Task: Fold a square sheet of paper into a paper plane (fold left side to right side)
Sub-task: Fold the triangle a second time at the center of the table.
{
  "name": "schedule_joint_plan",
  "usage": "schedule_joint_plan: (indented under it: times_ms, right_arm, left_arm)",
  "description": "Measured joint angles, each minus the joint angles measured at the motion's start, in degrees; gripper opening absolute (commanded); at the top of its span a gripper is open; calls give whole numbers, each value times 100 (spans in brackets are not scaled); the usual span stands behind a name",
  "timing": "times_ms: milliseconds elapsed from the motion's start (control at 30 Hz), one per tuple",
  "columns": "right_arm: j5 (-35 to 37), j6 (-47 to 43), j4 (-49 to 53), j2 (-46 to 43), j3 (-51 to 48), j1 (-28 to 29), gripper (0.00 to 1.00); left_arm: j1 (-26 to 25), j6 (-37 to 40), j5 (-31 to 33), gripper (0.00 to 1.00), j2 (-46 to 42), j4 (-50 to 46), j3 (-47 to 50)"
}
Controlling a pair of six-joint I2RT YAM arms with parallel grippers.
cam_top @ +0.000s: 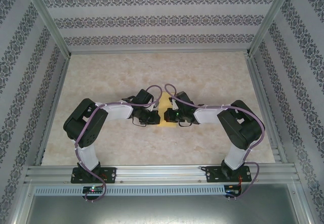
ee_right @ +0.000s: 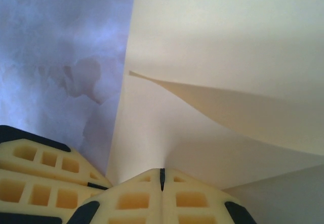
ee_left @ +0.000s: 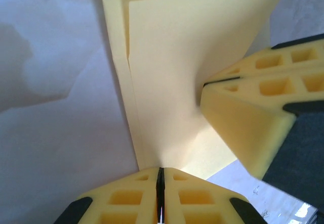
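Left gripper (ee_left: 160,172) is pinched shut on the edge of the yellow paper (ee_left: 177,62); right gripper (ee_right: 162,172) shut too but empty, its tips on top of it just beside, both over mid-bench (cam_top: 152,67). Paper is doubled over w/ a loose flap bowing up, not flat. Prob. mid-fold: crease not pressed yet, no plane shape, so most folds left.

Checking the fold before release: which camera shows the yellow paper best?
Left wrist: the paper shows its overlapped layers and far edge. The right wrist sees the paper close up, one layer curling. The top view gives a small, mostly covered yellow patch.
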State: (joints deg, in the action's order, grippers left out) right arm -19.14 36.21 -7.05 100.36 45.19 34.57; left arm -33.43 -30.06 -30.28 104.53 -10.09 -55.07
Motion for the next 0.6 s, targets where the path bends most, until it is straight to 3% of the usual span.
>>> schedule_joint_plan:
  times_ms: [600]
  right_arm:
    - [-63, -232, 221, 0, 81, -625, 0]
  left_arm:
    - [0, 7, 11, 12, 2, -37, -9]
